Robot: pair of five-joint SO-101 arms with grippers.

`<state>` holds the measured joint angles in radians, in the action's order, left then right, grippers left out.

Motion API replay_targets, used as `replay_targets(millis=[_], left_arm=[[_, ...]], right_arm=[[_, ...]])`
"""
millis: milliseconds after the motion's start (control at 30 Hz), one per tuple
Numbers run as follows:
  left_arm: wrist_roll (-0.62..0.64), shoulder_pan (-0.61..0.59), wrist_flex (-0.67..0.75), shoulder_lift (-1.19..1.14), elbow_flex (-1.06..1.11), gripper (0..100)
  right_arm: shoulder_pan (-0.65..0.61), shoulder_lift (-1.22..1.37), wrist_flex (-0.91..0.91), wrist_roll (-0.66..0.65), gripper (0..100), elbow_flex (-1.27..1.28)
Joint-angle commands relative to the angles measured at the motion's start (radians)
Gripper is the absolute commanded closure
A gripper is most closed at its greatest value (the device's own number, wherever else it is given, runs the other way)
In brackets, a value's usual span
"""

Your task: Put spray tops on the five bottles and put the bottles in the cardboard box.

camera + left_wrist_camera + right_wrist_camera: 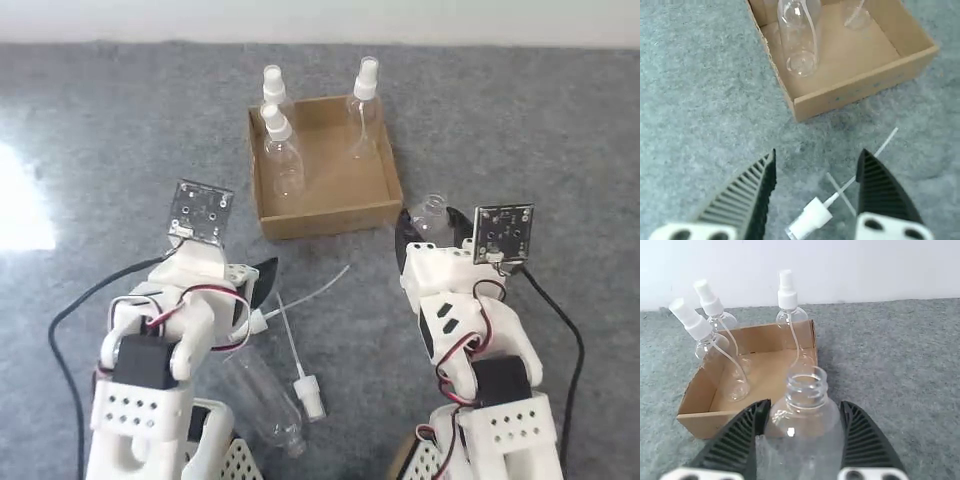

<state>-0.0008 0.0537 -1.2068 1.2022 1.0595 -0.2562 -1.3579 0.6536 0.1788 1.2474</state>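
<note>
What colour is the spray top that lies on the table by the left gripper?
The spray top is white; the left wrist view shows it best.

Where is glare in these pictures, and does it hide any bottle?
High view: a bright glare patch washes out the table at the left edge, away from every bottle. Right wrist view: small glints on the uncapped bottle in the right pincer, nothing hidden.
</note>
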Motion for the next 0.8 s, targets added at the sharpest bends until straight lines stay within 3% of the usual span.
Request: replay_targets(millis=[0,200,367,667,767], left_arm=[[-0.060,0.015,-0.014,0.000,-0.050,75],[-0.101,0.141,-0.081,0.000,-0.047,75],[-0.132,0.163,-0.103,-0.035,-0.051,75],[-0.150,0.163,-0.106,-0.468,-0.205,75],[-0.273,0.163,-0.106,-0.572,-0.243,75]], right_arm=[[0.012,-0.022,-0.025,0.008,92.3,-0.014],[0.062,-0.022,-0.027,0.012,92.3,-0.015],[0.065,-0.022,-0.045,0.012,92.3,-0.014],[0.065,-0.022,-0.047,0.009,92.3,-0.014],[0.070,-0.022,-0.047,0.009,92.3,-0.014]])
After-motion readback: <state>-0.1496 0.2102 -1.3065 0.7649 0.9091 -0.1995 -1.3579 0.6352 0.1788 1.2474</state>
